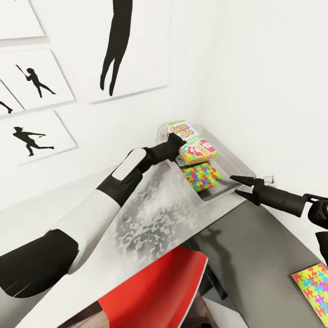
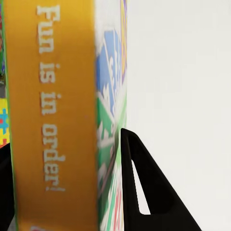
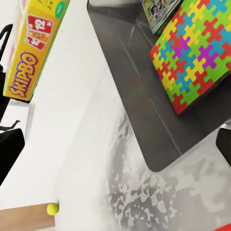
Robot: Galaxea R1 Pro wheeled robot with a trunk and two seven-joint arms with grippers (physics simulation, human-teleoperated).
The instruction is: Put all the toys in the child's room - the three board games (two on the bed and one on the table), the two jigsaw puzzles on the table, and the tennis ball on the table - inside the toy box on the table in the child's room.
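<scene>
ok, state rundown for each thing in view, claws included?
Left claw: shut on the white-green-red SKIP-BO game box, held above the tray.
Right claw: open, holding nothing, beside the tray.
Shallow light grey toy tray: holds a multicolour jigsaw square and another printed game box.
Second jigsaw square: flat on the lower dark grey unit, outside the tray.
Small yellow-green ball: outside the tray.

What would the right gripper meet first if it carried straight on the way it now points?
Probably the jigsaw puzzle lying in the toy box: the open right gripper points at it across the box's near rim. Depth is unclear, so it might touch that rim first.
</scene>
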